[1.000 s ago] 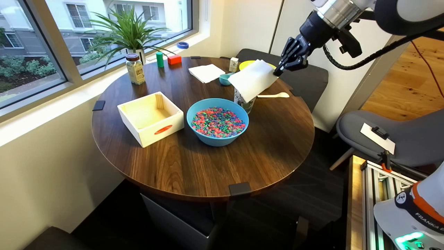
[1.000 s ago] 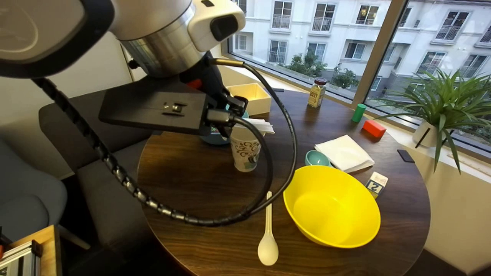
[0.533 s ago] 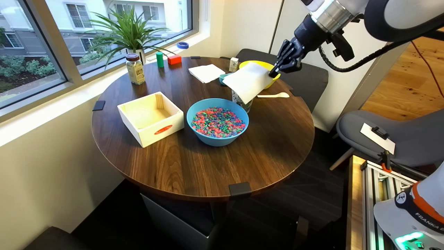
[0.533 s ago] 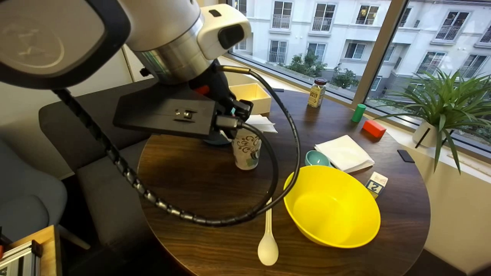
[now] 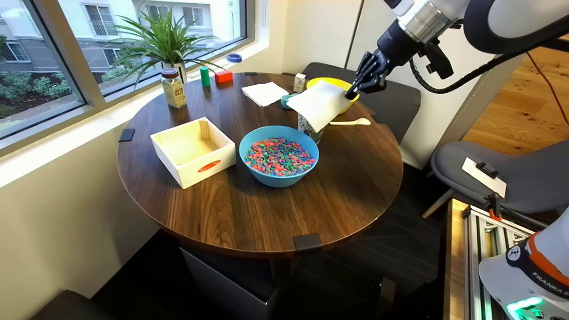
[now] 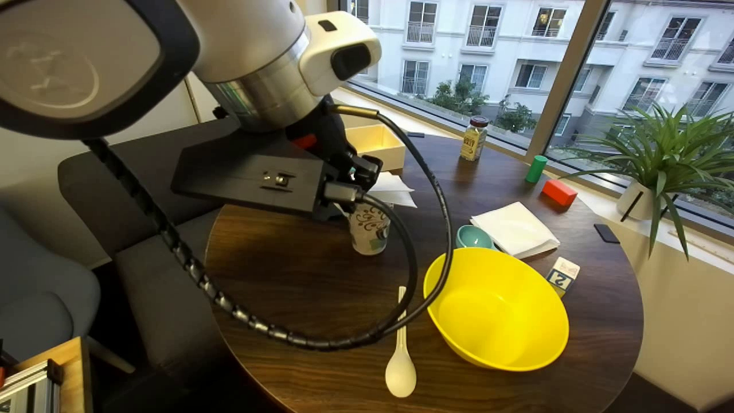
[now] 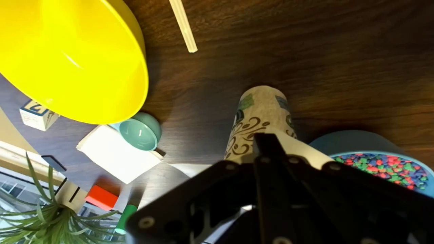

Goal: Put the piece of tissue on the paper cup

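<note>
The piece of tissue (image 5: 319,106) is held by one edge in the fingers (image 5: 352,92), which are closed together with the tissue pinched between their tips. It is slanted, and its free part is spread over the paper cup (image 6: 367,235), whose mouth is hidden in both exterior views; whether the rim is touched cannot be told. In the wrist view, part of the cup's printed side is covered by the tips. The cup is stood upright on the dark wooden surface (image 5: 346,191).

Near the cup, a blue bowl (image 5: 278,181) filled with coloured bits (image 5: 279,156) is placed, with a wooden box (image 5: 189,174) set just beside it. A pale spoon (image 6: 401,376) is laid with its handle pointed towards the cup, near a yellow bowl (image 6: 493,315). Just beside that bowl and a folded white napkin (image 6: 515,226), a small teal bowl (image 6: 473,236) is seen, and a numbered block (image 6: 563,273) is placed near them. Near the edge of the surface, a green cylinder (image 6: 536,170), a red block (image 6: 558,193) and a lidded jar (image 6: 473,142) are set out. Beyond the red block, a potted plant (image 6: 662,160) is seen.
</note>
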Motion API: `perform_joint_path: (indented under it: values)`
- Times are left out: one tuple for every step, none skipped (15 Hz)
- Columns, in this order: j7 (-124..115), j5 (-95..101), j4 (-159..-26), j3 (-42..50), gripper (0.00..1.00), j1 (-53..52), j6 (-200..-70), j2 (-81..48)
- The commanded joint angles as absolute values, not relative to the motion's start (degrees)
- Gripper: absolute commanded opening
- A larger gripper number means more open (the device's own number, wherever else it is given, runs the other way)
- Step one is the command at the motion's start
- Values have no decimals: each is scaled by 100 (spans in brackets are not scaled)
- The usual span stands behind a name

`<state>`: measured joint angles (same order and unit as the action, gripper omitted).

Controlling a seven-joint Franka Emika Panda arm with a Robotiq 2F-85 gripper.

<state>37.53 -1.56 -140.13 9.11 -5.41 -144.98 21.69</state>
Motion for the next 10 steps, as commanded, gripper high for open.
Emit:
perform_joint_path:
  values:
    - [3587, -126, -14020, 881, 1, -447, -14492, 2087]
    - [3588, -134, -14015, 881, 1, -444, -14478, 2072]
    - [3595, -147, -14012, 883, 19, -445, -14471, 2062]
    - [3611, -158, -14004, 885, 27, -452, -14456, 2055]
    - [3614, -176, -14006, 888, 33, -460, -14478, 2054]
    - [3616, -177, -14004, 888, 40, -460, -14474, 2053]
    - [3611, -179, -14004, 886, 47, -460, -14471, 2057]
    - [3607, -176, -14007, 884, 55, -457, -14479, 2062]
    - [3603, -171, -14009, 883, 62, -455, -14473, 2069]
    - [3602, -172, -14013, 882, 69, -456, -14467, 2076]
